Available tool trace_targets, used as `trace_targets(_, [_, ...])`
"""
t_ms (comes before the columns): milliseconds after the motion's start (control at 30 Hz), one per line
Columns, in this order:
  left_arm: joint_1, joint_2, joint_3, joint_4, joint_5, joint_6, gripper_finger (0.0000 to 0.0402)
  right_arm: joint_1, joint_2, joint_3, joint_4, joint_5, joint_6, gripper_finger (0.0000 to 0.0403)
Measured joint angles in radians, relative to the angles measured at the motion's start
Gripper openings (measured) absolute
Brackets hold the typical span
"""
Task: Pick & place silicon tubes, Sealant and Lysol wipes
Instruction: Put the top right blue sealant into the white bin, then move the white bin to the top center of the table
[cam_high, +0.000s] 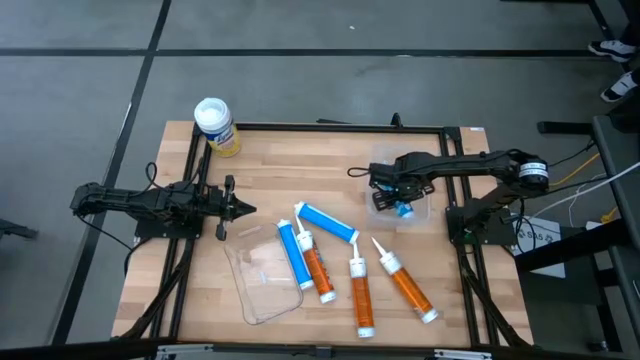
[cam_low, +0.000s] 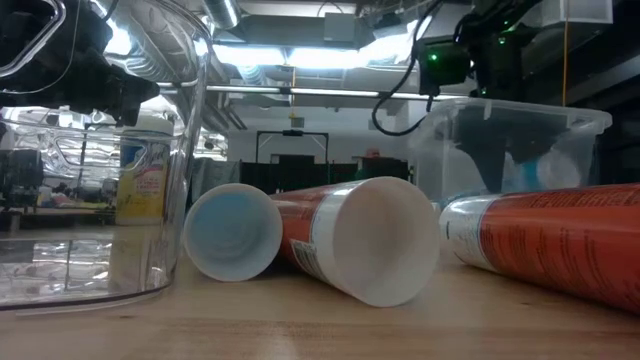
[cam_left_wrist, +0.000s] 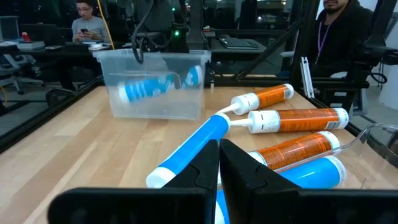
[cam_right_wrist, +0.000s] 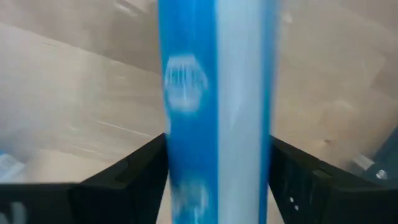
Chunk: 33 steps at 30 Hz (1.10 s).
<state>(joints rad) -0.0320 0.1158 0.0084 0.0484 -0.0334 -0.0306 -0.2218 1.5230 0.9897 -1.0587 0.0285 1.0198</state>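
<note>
Over the small clear bin (cam_high: 405, 208) at the right of the tabletop (cam_high: 270, 160), my right end effector (cam_high: 392, 196) has a blue tube (cam_right_wrist: 214, 112) between its fingers; the wrist view shows the tube filling the gap from one finger to the other, though I cannot tell whether the grip is firm or already letting go. My left end effector (cam_left_wrist: 219, 163) is clenched on nothing, parked at the left edge facing the cluster of tubes. Two more blue tubes (cam_high: 327, 222) and three orange tubes (cam_high: 361, 295) lie in the middle, beside a larger clear tray (cam_high: 262, 272). The Lysol wipes (cam_high: 216, 126) stand upright at the far left corner, well apart from both arms and not yet moved. My worry is the drop — if the fingers part while the tube sits across the bin's rim rather than inside, it may tip out and roll. A light bin could also slide if nudged on the way out.
</note>
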Motion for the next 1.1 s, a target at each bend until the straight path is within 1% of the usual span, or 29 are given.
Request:
trace_targets(133, [0.000, 0.000, 0.000, 0.000, 0.000, 0.000, 0.0009, 0.000, 0.005, 0.001, 0.008, 0.009, -0.004, 0.0251])
trace_targets(300, [0.000, 0.000, 0.000, 0.000, 0.000, 0.000, 0.0013, 0.000, 0.005, 0.000, 0.009, 0.013, -0.007, 0.0229])
trace_targets(500, [0.000, 0.000, 0.000, 0.000, 0.000, 0.000, 0.0008, 0.000, 0.002, 0.008, 0.031, 0.015, -0.014, 0.0208])
trace_targets(633, [0.000, 0.000, 0.000, 0.000, 0.000, 0.000, 0.0010, 0.011, 0.002, 0.061, 0.063, 0.033, -0.052, 0.0202])
trace_targets(967, [0.000, 0.000, 0.000, 0.000, 0.000, 0.000, 0.0008, 0.030, 0.003, 0.205, -0.023, 0.111, -0.116, 0.0187])
trace_targets(1100, [0.000, 0.000, 0.000, 0.000, 0.000, 0.000, 0.0010, 0.042, 0.001, 0.270, -0.049, 0.137, -0.151, 0.0172])
